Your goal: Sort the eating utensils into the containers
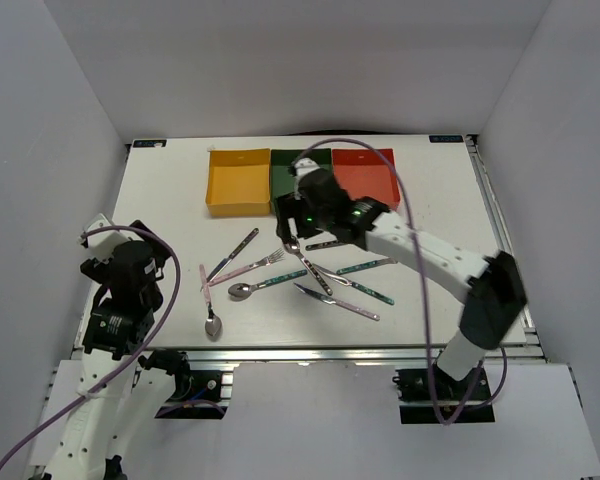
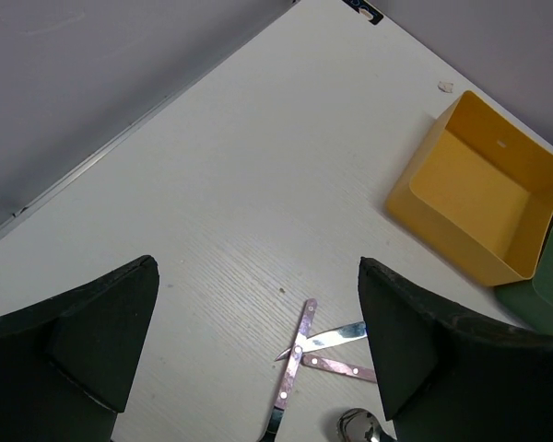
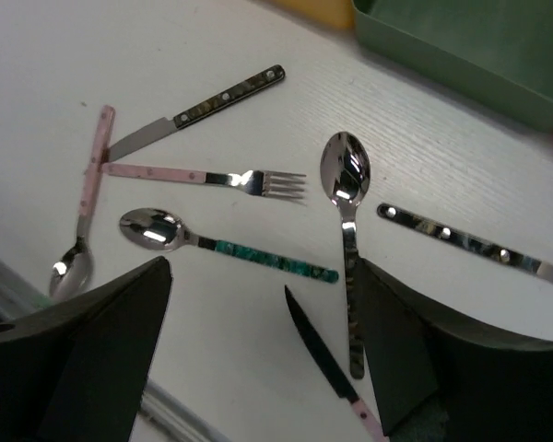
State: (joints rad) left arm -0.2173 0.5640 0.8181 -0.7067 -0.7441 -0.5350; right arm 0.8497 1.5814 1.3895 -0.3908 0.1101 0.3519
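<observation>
Because every one of the eating utensils (image 1: 265, 285) lay loose on the worktop (image 1: 170, 200), none of them sorted, the right hand (image 3: 263, 274) hung over the cluster with its fingers spread wide and nothing between them. That posture suits choosing a piece and coming down on it.

Directly below its gap were a teal-handled spoon (image 3: 226, 244) and, beside the right finger, a dark-handled spoon (image 3: 352, 276) pointing its bowl toward the green container (image 3: 442, 69). Either one was a plausible first pick, and which was intended could not be told. Farther left, a pink-handled fork (image 3: 203, 175), a dark-handled knife (image 3: 198, 110) and a pink-handled spoon (image 3: 88, 193) touched or crossed at the knife's blade tip, so lifting one of them would probably disturb its neighbours.

At the far edge, the yellow container (image 1: 238, 208), the green container and the red container (image 1: 370, 175) stood in a row, wall to wall. What showed of each was empty, and the right arm covered part of the green one. Set just beyond the cutlery, they kept each carry short.

Beside its own base, the left hand (image 2: 255, 276) was likewise spread and empty. It was drawn back above the left end of the scatter, probably to leave the right arm room.
</observation>
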